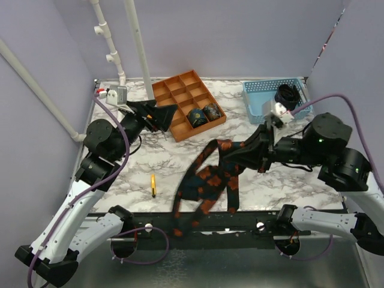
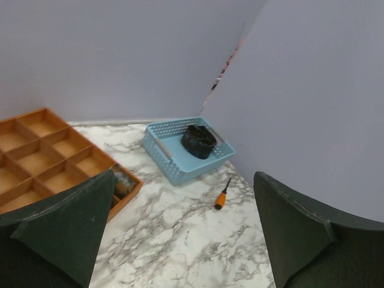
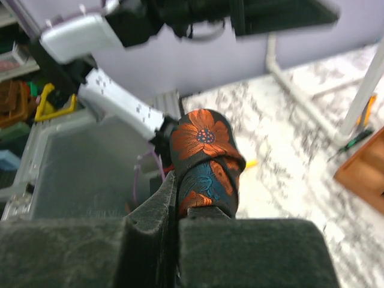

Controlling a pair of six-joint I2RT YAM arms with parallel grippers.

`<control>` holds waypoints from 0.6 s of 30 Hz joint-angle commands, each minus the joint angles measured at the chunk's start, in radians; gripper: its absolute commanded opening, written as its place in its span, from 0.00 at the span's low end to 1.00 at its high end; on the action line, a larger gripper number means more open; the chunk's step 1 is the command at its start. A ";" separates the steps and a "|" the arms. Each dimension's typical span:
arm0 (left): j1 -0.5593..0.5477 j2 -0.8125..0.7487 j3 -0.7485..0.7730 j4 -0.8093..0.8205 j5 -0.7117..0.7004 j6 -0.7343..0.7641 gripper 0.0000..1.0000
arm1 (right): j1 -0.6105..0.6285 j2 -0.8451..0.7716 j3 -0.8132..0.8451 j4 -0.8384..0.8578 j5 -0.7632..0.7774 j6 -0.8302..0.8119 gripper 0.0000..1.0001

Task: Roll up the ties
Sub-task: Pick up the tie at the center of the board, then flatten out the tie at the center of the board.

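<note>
right gripper (image 1: 227,157) clamping tight on long tie (image 1: 207,180) near its far end, orange-flower fabric bunching between pads. rest of tie dangling in the air, high above marble table (image 1: 138,162). left gripper (image 1: 168,119) hovering spread wide by orange tray (image 1: 177,96), holding nothing. two rolled ties (image 1: 197,117) sitting in tray's front compartments — another coil (image 1: 288,94) resting in blue basket (image 1: 258,99).

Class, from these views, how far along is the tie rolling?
Done: two rolled ties sit in the orange tray. In hand: the right gripper is shut on the orange-flowered tie, which hangs unrolled above the table. Left: coiling that tie and storing it; the left gripper hangs open, holding nothing.
</note>
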 commanded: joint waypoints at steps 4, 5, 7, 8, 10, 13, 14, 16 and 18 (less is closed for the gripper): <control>-0.001 -0.036 -0.038 0.202 0.251 0.008 0.99 | 0.002 -0.115 -0.199 0.084 -0.115 0.043 0.00; -0.001 -0.047 -0.059 0.234 0.310 0.012 0.99 | 0.002 -0.123 -0.215 0.098 -0.130 0.054 0.00; -0.001 -0.056 -0.084 0.271 0.442 0.024 0.99 | 0.002 -0.133 -0.234 0.120 -0.148 0.071 0.00; -0.001 -0.055 -0.090 0.275 0.514 0.037 0.99 | 0.002 -0.136 -0.237 0.127 -0.155 0.078 0.00; -0.003 -0.054 -0.126 0.300 0.621 0.057 0.99 | 0.002 -0.138 -0.235 0.148 -0.179 0.092 0.00; -0.020 -0.066 -0.209 0.368 0.659 0.032 0.99 | 0.002 -0.132 -0.225 0.185 -0.214 0.119 0.00; -0.033 -0.064 -0.230 0.392 0.665 0.020 0.99 | 0.002 -0.128 -0.223 0.203 -0.232 0.130 0.00; -0.075 -0.063 -0.262 0.413 0.654 0.019 0.99 | 0.002 -0.117 -0.221 0.241 -0.264 0.152 0.00; -0.113 -0.071 -0.285 0.415 0.598 0.039 0.99 | 0.002 -0.093 -0.212 0.257 -0.291 0.159 0.00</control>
